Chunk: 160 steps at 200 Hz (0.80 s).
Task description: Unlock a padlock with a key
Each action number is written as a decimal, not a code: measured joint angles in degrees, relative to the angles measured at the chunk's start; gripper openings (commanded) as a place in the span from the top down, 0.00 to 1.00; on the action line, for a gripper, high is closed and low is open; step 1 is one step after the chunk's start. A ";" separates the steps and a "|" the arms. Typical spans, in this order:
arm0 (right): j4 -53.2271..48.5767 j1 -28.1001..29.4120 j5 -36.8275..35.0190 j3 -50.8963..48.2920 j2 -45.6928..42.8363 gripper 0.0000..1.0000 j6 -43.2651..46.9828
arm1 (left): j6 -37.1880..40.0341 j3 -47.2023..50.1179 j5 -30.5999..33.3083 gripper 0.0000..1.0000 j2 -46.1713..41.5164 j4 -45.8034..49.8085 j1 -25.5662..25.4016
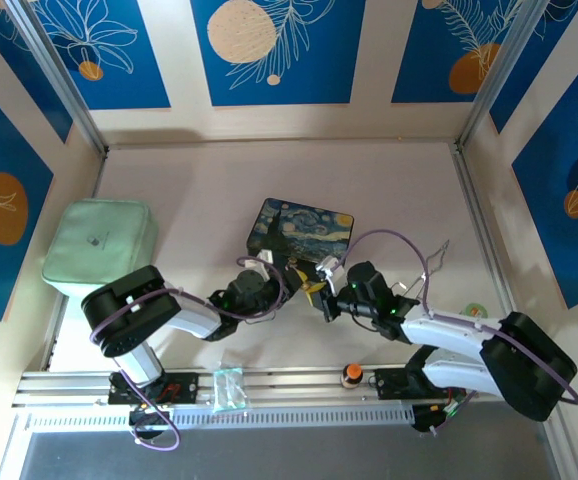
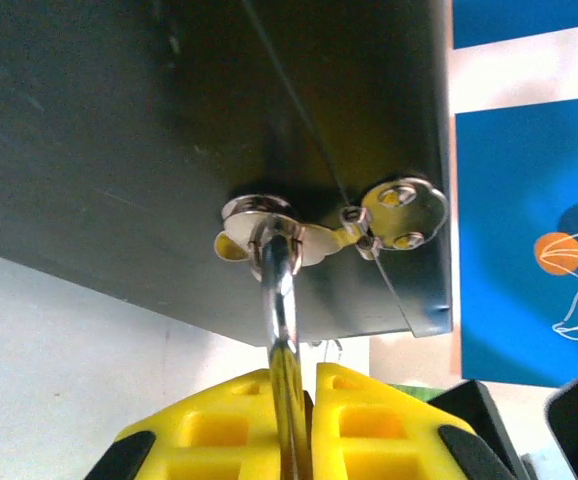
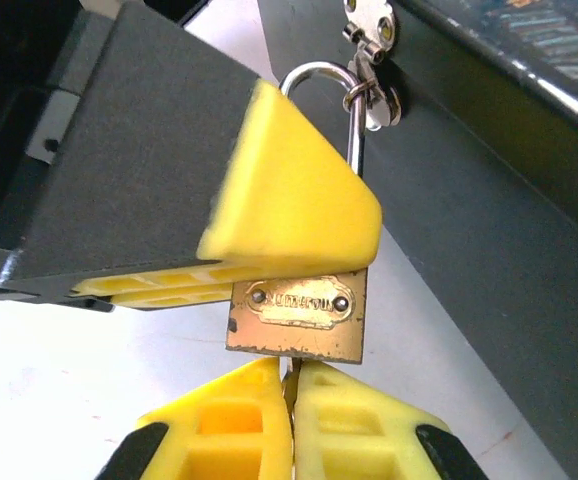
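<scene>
Viewing padlock (image 3: pixel 297 318): right wrist gets brass body, left wrist shackle (image 2: pixel 281 300).

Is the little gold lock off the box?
No, the lock has its silver loop threaded through the latch on the dark box.

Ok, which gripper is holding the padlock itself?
The left gripper: its yellow fingers pinch the padlock by its silver shackle. The right gripper is shut just below the brass body, not around it.
</scene>
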State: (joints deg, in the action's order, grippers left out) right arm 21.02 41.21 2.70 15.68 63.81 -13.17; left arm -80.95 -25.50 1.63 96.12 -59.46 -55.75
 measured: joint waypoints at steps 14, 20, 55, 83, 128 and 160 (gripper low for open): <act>-0.61 -1.20 2.91 -0.04 -0.37 0.93 -1.03 | -0.15 0.02 -0.35 1.00 0.09 -0.39 -0.04; -0.92 -1.57 3.78 -0.04 -0.37 0.91 -1.46 | -0.17 0.02 -0.57 1.00 0.17 -0.42 -0.04; -3.52 -3.74 7.93 0.15 -0.35 0.90 -4.37 | -0.24 0.61 -1.25 1.00 0.61 -0.81 -0.28; -3.69 -7.54 13.31 0.24 -0.28 0.86 -7.91 | -0.72 0.66 -1.22 1.00 0.59 -1.73 -0.37; -5.90 -8.37 14.69 1.09 -0.28 0.81 -9.46 | -1.09 0.70 -1.20 1.00 0.63 -1.92 -0.42; -6.99 -9.11 14.19 1.09 -0.33 0.77 -10.49 | -1.09 1.53 -0.94 1.00 1.46 -1.86 -0.39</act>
State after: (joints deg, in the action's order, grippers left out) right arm 14.02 32.10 16.88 16.78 63.48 -23.66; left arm -82.04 -23.97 0.69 97.58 -61.32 -56.14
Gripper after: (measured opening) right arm 0.226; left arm 0.117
